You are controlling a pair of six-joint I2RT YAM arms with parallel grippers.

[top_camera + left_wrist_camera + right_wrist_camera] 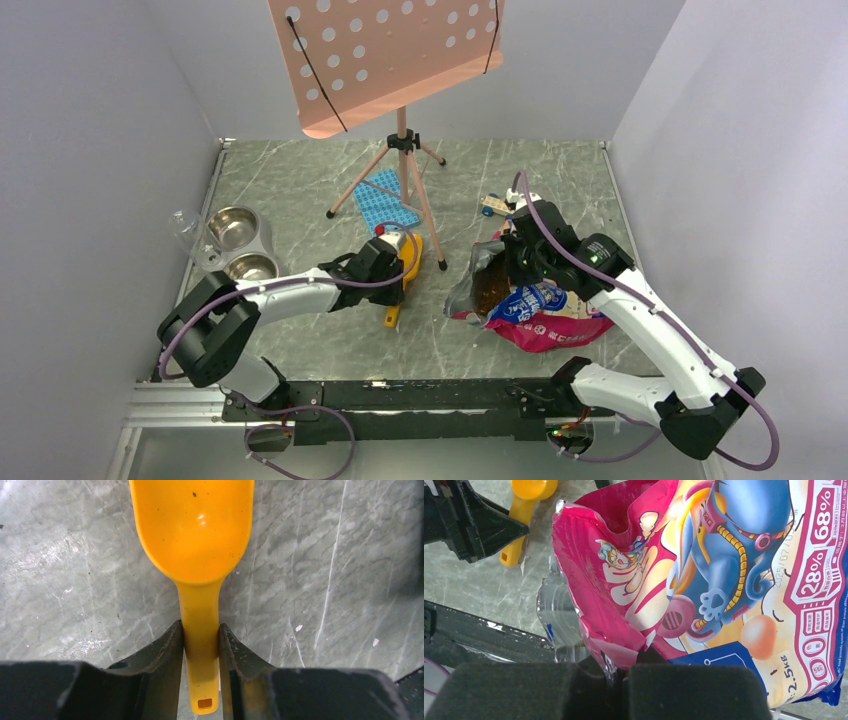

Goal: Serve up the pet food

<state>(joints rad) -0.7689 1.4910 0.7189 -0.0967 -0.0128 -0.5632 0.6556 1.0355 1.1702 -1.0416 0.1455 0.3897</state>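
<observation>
The pet food (490, 290), dark brown kibble, shows inside the open mouth of the pink-and-blue foil bag (545, 312) lying at centre right. My right gripper (519, 252) is shut on the bag's upper rim (616, 652) and holds the mouth open. My left gripper (392, 272) is shut on the handle of the yellow scoop (200, 645); its empty bowl (192, 525) points away over the table, left of the bag. The scoop also shows in the right wrist view (521, 510). Two steel bowls (232, 228) (251, 268) sit at the far left.
A music stand's tripod (403, 170) stands at the back centre with a pink perforated desk (385, 55) overhead. A blue patterned cloth (387, 200) lies under it. A small toy car (493, 205) sits behind the bag. A clear cup (186, 232) stands by the bowls.
</observation>
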